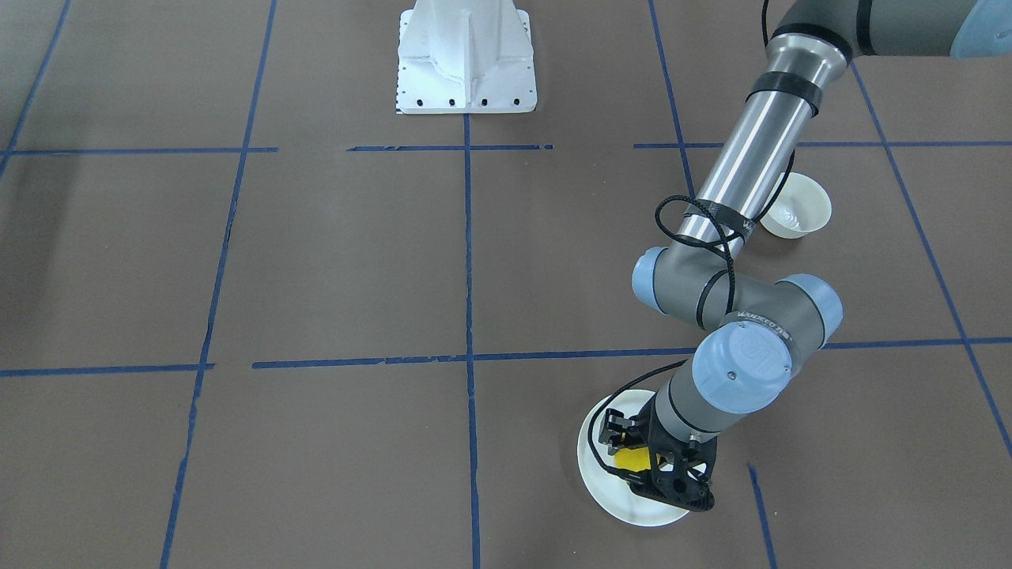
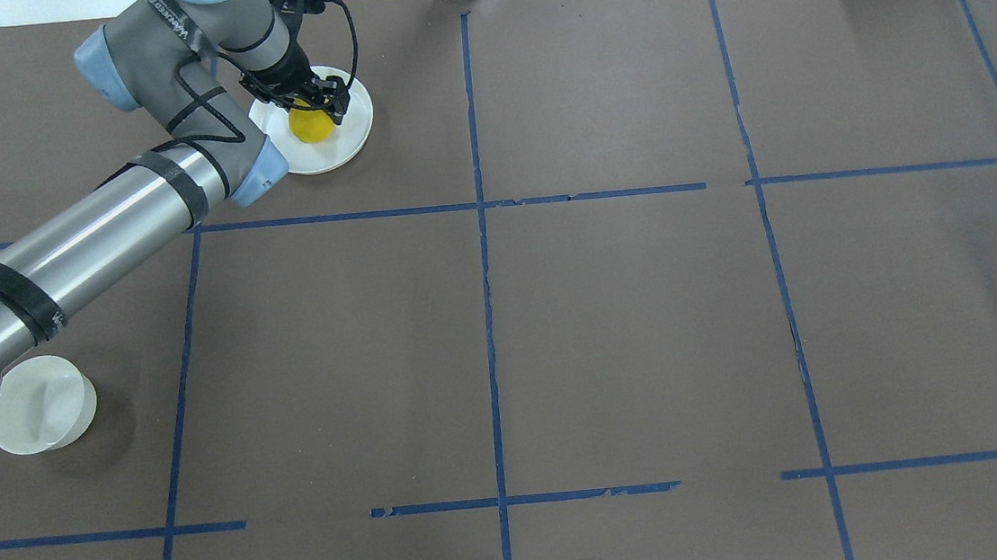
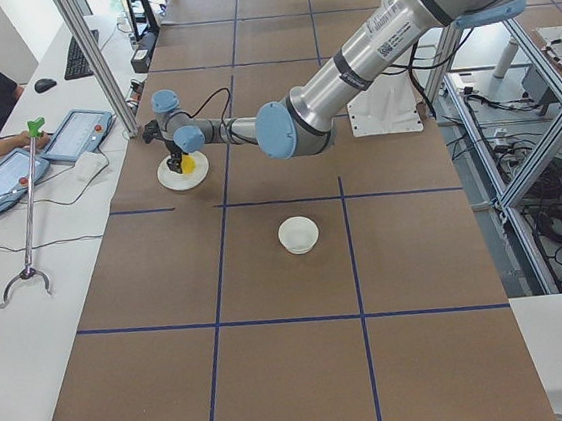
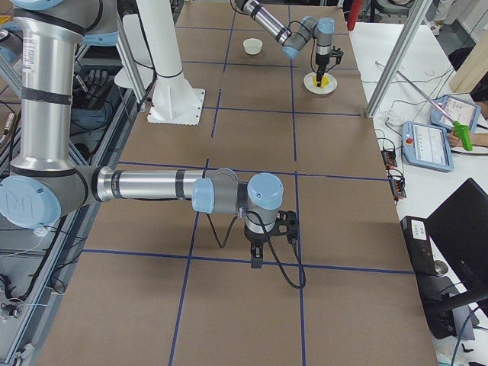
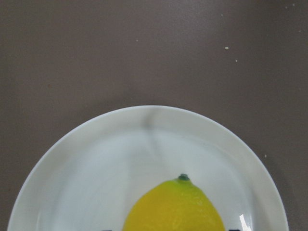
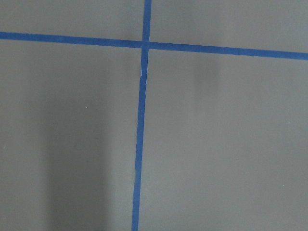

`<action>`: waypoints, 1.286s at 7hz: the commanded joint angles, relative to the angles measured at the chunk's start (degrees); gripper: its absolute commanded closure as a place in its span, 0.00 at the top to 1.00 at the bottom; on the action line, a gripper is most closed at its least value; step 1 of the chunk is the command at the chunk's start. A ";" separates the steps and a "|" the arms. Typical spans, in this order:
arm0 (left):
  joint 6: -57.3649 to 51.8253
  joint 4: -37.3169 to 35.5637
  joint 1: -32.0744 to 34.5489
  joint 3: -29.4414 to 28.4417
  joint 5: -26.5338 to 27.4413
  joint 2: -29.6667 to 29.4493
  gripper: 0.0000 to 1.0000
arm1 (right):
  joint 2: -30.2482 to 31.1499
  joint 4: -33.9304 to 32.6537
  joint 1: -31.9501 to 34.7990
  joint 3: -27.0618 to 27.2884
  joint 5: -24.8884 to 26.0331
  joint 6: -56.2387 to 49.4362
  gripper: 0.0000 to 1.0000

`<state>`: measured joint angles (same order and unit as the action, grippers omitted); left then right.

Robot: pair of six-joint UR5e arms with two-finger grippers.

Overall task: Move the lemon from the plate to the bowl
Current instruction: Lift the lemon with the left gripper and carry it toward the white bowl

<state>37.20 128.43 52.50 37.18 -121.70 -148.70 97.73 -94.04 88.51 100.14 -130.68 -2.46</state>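
The yellow lemon (image 2: 311, 125) lies on the flat white plate (image 2: 353, 135) at the far left of the table. In the left wrist view the lemon (image 5: 174, 207) fills the bottom centre of the plate (image 5: 144, 118), with its green tip pointing up. My left gripper (image 2: 316, 106) is down over the plate with its jaws on either side of the lemon. They look slightly apart from it, so open. The small white bowl (image 2: 41, 416) stands near the robot's side, partly under my left forearm. My right gripper (image 4: 256, 261) shows only in the exterior right view, and I cannot tell its state.
The brown table has blue tape grid lines. The white robot base (image 1: 466, 59) stands at the middle of the robot's side. The right wrist view shows only bare table with a tape cross (image 6: 144, 45). An operator and tablets (image 3: 1, 175) are beyond the table's far edge.
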 commanded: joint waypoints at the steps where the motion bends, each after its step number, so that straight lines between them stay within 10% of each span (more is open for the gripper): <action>1: 1.21 -4.20 3.73 5.33 -3.52 0.77 0.00 | 0.00 0.00 0.00 -0.03 -0.02 0.00 1.00; 5: 0.34 -22.92 5.77 46.06 -4.78 24.81 0.00 | 0.00 0.00 0.00 -0.03 -0.02 0.00 1.00; 9: 1.21 -15.62 5.69 64.13 -1.88 50.89 0.00 | 0.00 0.00 0.00 -0.03 0.07 0.00 1.00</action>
<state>38.06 108.84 58.21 96.96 -124.71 -106.06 97.68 -94.04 88.51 100.11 -130.67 -2.46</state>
